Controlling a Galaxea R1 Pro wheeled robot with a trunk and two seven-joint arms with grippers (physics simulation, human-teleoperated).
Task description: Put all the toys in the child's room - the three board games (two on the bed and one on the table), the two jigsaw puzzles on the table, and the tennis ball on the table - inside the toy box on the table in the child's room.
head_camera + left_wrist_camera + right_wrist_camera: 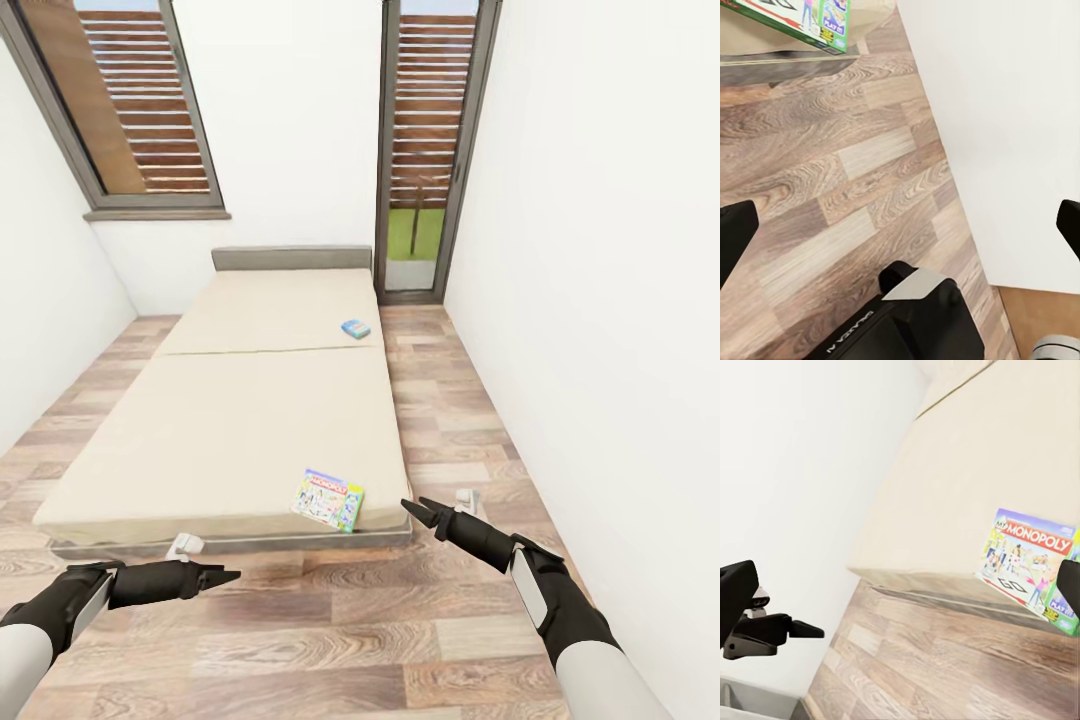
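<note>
Jaws stand apart on both arms and hold nothing: the right gripper [418,510] hangs over the wood floor [330,640] just off the bed's foot corner, and the left gripper [225,575] hovers lower over the floor in front of the bed's foot edge. Nearest to the right gripper, a Monopoly board game [328,499] lies flat on the bed [220,430], right at the foot edge, its corner slightly overhanging. A second, blue board game [355,328] lies far up the bed, toward the headboard, near the side facing the glass door [425,150]. By the look of it, the step in hand is fetching the bed's games. Next, the right arm should reach for the overhanging edge and close across the box's thin side.
</note>
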